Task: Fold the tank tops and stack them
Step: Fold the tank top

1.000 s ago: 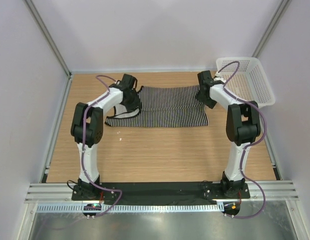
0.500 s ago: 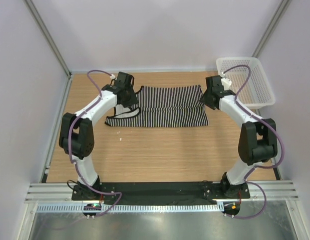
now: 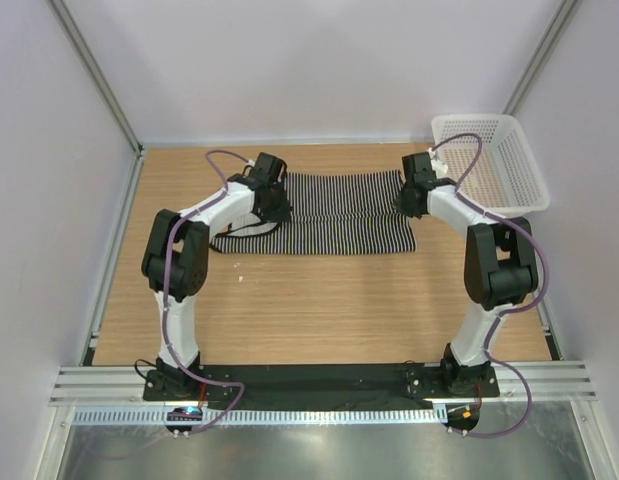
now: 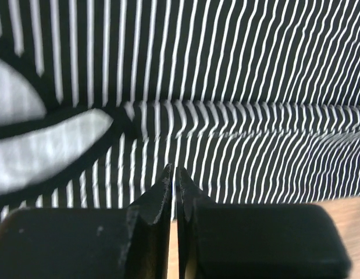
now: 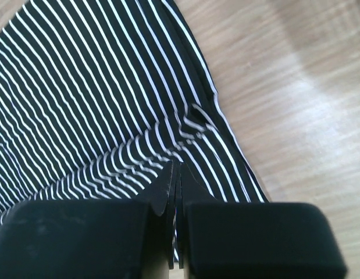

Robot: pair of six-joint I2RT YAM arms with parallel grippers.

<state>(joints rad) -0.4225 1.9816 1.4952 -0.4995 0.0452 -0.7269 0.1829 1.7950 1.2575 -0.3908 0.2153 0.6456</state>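
One striped tank top [image 3: 339,215] lies spread flat across the far middle of the wooden table. My left gripper [image 3: 276,208] is above its left part near the black-trimmed armholes. In the left wrist view that gripper [image 4: 173,170] is shut, its tips empty above the tank top [image 4: 255,87], and a fold ridge runs across the cloth. My right gripper [image 3: 407,203] sits at the garment's right edge. In the right wrist view it [image 5: 178,164] is shut above the tank top [image 5: 81,104], with no fabric between its fingers.
A white mesh basket [image 3: 484,118] stands at the far right corner, just beyond my right arm. Bare wooden table [image 3: 319,310] stretches between the garment and the arm bases. Grey walls enclose the table on three sides.
Both grippers have gone from open to shut, empty, above the tank top. Both arms' elbows have swung about while the wrists stayed at the garment's left and right ends.
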